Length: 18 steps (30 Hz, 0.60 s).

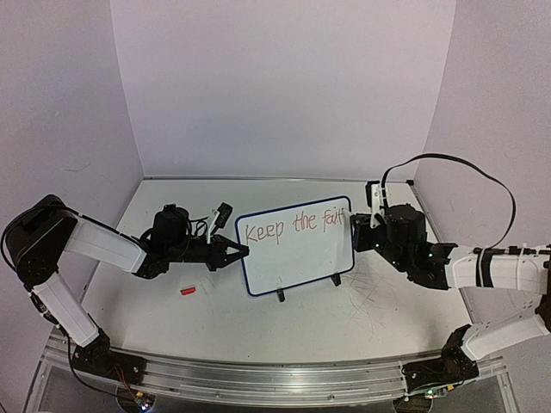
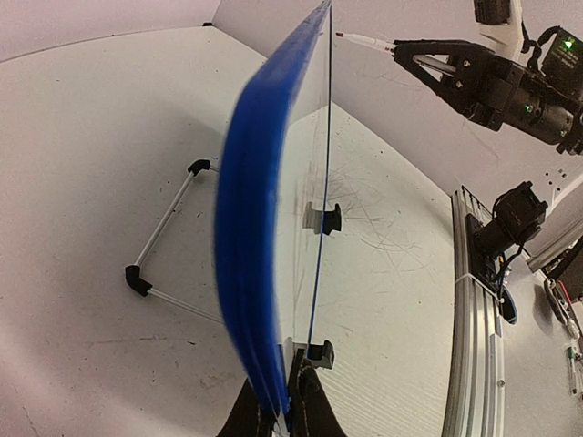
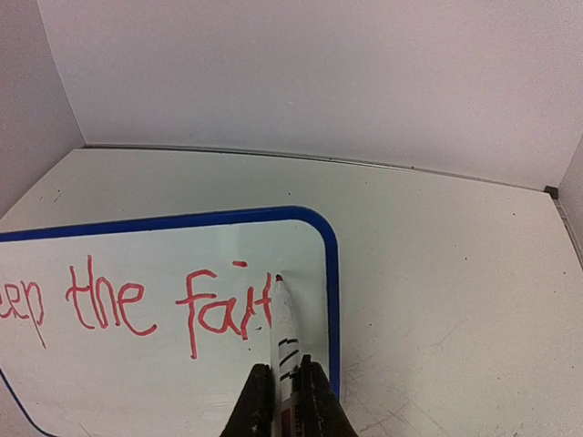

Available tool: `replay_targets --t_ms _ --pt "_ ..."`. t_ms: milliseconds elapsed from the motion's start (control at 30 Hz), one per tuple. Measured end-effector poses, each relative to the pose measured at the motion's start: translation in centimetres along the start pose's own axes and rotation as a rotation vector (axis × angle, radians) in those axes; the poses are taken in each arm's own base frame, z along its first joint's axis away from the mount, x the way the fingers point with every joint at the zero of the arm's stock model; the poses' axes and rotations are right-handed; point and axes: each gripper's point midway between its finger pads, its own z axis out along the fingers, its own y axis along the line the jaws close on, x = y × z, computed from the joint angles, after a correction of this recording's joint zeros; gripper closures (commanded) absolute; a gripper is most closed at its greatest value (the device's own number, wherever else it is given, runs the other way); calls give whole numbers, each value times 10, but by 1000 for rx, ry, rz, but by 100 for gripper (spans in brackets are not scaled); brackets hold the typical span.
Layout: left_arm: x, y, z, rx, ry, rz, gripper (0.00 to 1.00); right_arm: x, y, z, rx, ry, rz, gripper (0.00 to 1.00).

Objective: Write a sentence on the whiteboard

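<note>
The whiteboard [image 1: 297, 249] stands tilted on two black clip feet at the table's middle. The sentence [image 1: 293, 227] in red reads "Keep the fait" in one line; it also shows in the right wrist view [image 3: 137, 305]. My left gripper [image 1: 234, 255] is shut on the whiteboard's left edge, seen edge-on in the left wrist view [image 2: 255, 237]. My right gripper [image 1: 368, 225] is shut on a white marker [image 3: 284, 332]; its red tip touches the board just right of the last "t", near the top right corner.
A small red marker cap [image 1: 187, 292] lies on the table left of the board. A black-and-white wire stand [image 2: 164, 241] lies behind the board. Grey scratch marks [image 1: 374, 292] cover the table at the right. White walls enclose the back and sides.
</note>
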Motion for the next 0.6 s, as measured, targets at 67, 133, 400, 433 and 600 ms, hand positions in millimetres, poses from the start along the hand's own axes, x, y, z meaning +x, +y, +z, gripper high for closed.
replay_targets --t_ms 67,133,400,433,600 --pt "0 0 0 0 0 0 100 0 -1 0 5 -2 0 100" --pt "0 0 0 0 0 0 100 -1 -2 1 9 -2 0 100" --pt "0 0 0 0 0 4 100 -5 -2 6 21 -5 2 100" --pt "0 0 0 0 0 4 100 -4 -2 6 23 -4 1 100" --pt "0 0 0 -1 1 3 100 -3 -4 8 34 -1 -4 100"
